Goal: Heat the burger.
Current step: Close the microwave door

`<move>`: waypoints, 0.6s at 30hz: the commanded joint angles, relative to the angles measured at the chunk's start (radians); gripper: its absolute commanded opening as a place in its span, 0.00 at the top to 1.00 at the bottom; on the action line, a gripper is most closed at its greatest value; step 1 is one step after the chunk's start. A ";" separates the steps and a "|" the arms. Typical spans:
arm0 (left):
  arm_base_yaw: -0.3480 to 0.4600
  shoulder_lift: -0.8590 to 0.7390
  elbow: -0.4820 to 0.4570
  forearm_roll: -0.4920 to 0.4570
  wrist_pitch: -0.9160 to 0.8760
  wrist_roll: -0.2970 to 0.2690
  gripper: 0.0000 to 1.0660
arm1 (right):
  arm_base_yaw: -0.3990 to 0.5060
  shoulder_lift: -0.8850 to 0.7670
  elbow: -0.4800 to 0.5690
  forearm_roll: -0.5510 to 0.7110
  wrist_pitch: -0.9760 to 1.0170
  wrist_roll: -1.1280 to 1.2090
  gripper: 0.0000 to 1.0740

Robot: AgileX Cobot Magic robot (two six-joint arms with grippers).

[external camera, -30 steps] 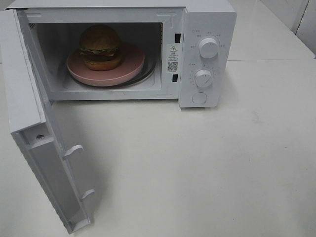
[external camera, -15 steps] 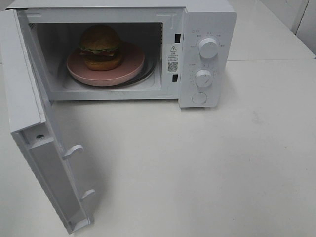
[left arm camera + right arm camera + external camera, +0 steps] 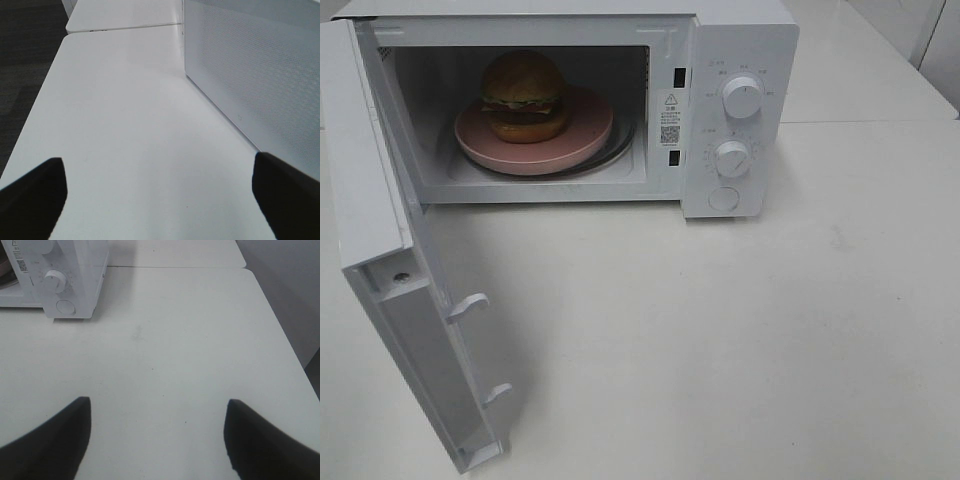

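Nothing is shifting from a second ago: every item is sitting just where it was.

From the high camera, the burger (image 3: pixel 524 95) is resting on the pink plate (image 3: pixel 592 137) inside the white microwave (image 3: pixel 740 40), in the upper left of the frame. The door (image 3: pixel 370 190) is hanging wide open down the left edge, and the table (image 3: pixel 770 340) is filling the lower right. No arm is showing.

At the left wrist, the left gripper (image 3: pixel 160 200) is hovering over the table with its fingers spread wide and holding nothing, near a perforated white panel (image 3: pixel 260 65).

At the right wrist, the right gripper (image 3: pixel 157 440) is likewise standing released and empty, with the microwave's knobs (image 3: pixel 54 280) well beyond it.
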 commanded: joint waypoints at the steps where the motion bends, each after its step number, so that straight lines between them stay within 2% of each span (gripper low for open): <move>1: 0.001 -0.017 0.003 0.004 -0.009 -0.004 0.13 | -0.007 -0.027 0.006 0.027 0.001 -0.045 0.32; 18: 0.001 -0.018 0.003 0.005 -0.009 -0.003 0.13 | -0.007 -0.027 0.006 0.028 0.001 -0.045 0.32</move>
